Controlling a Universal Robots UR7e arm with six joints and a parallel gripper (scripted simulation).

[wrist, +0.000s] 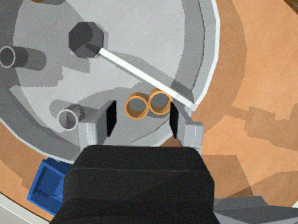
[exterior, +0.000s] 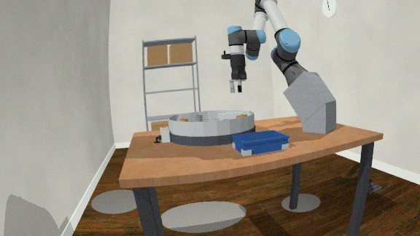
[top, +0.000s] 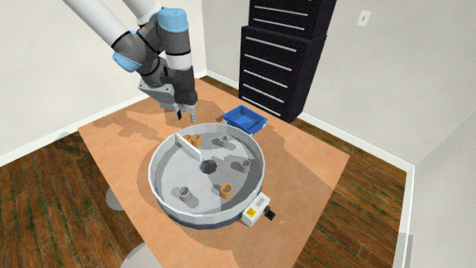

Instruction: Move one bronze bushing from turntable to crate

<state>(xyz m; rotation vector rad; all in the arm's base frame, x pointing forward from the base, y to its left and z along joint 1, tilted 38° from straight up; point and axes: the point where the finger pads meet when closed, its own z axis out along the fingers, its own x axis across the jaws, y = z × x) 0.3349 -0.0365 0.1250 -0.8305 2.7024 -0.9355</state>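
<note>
Two bronze bushings stand upright side by side, seemingly touching, on the turntable [top: 153, 182] [exterior: 211, 128] [wrist: 216, 45]. One bushing [top: 197, 141] [wrist: 128, 111] is nearer the open floor of the turntable; the other bushing [top: 187, 137] [wrist: 152, 106] is close against the end of the white bar [top: 189, 146] [wrist: 145, 77]. A third bronze bushing [top: 226, 193] [exterior: 184, 119] stands on the far side from the arm. My gripper [top: 186, 117] [exterior: 235, 90] [wrist: 143, 112] is open and empty, high above the turntable; in the wrist view the pair shows between its fingers. The blue crate [top: 251, 127] [exterior: 261, 146] stands beside the turntable.
Grey bushings [top: 224, 142] [top: 246, 169] [top: 184, 196] stand on the turntable. A dark hub [top: 208, 166] [wrist: 86, 39] is at its centre, joined by the white bar to the raised rim. A white control box [top: 256, 209] [exterior: 165, 135] is at its outer side.
</note>
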